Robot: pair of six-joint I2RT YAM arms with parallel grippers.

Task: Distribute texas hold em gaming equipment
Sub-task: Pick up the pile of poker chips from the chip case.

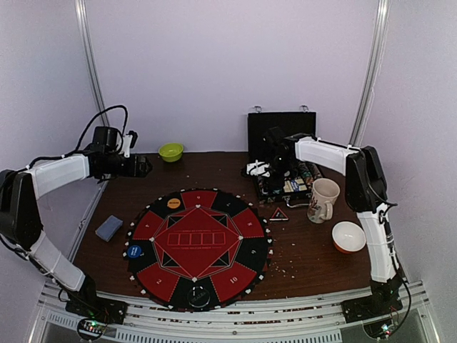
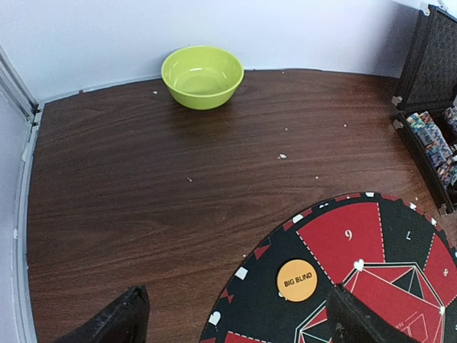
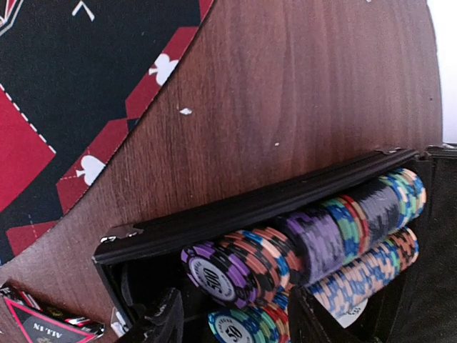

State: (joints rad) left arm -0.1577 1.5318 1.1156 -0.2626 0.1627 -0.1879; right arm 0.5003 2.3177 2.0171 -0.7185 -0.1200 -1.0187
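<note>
A round red-and-black mat (image 1: 198, 246) carries an orange BIG BLIND disc (image 1: 173, 203), a blue disc (image 1: 134, 251) and a clear disc (image 1: 200, 293). A grey-blue card deck (image 1: 108, 228) lies left of the mat. My left gripper (image 1: 139, 166) hovers open and empty, and the orange disc (image 2: 296, 280) shows between its fingers (image 2: 118, 323) on the mat below. My right gripper (image 1: 275, 168) reaches into the black case (image 1: 282, 143). Its jaws (image 3: 239, 325) stand open astride striped poker chips (image 3: 243, 268), with a gap beside the left finger. A red-black triangle (image 1: 278, 214) lies by the case.
A green bowl (image 1: 171, 151) sits at the back left. A white mug (image 1: 323, 200) and an orange bowl (image 1: 348, 236) stand right of the mat. The case's raised lid stands against the back wall. More rows of chips (image 3: 371, 207) fill the case.
</note>
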